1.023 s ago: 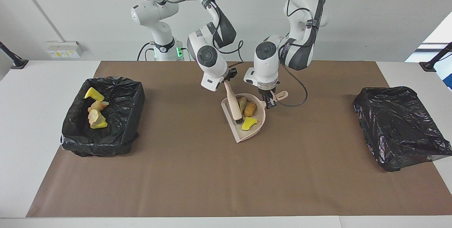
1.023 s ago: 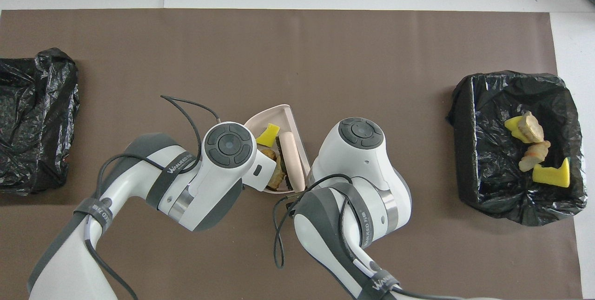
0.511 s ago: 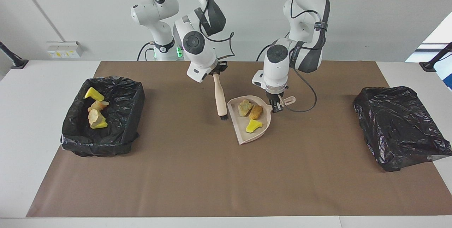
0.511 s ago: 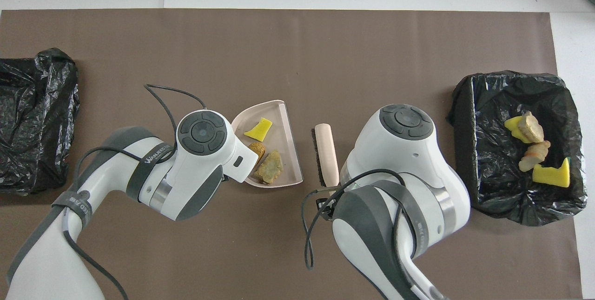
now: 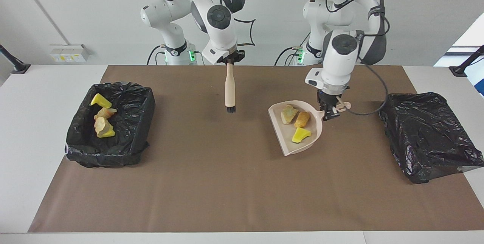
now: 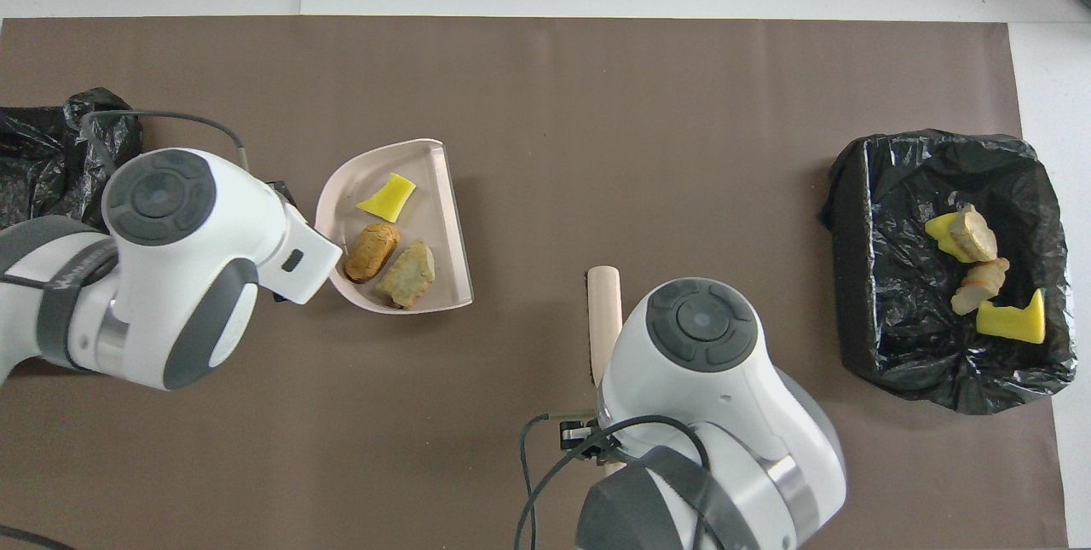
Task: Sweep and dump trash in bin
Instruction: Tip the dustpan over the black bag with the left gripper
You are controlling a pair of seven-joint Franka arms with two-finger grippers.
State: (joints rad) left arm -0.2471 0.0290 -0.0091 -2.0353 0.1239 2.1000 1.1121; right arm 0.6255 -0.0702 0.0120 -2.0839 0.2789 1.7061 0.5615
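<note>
Your inventory, operator:
- Left gripper (image 5: 329,112): clamped on the handle of the beige dustpan (image 5: 306,143), held over the brown mat (image 5: 227,183).
- Trash in the pan, just below that gripper: a yellow chunk (image 5: 301,134), an orange-brown lump (image 5: 302,119) and a tan lump (image 5: 288,114).
- Right gripper (image 5: 229,61): gripping the brush (image 5: 229,89), which sticks out forward from it.
- Open bin (image 5: 130,138), toward the right arm's end: four more chunks (image 5: 102,119).
- Second black-bagged bin (image 5: 427,134): beside the left gripper.
</note>
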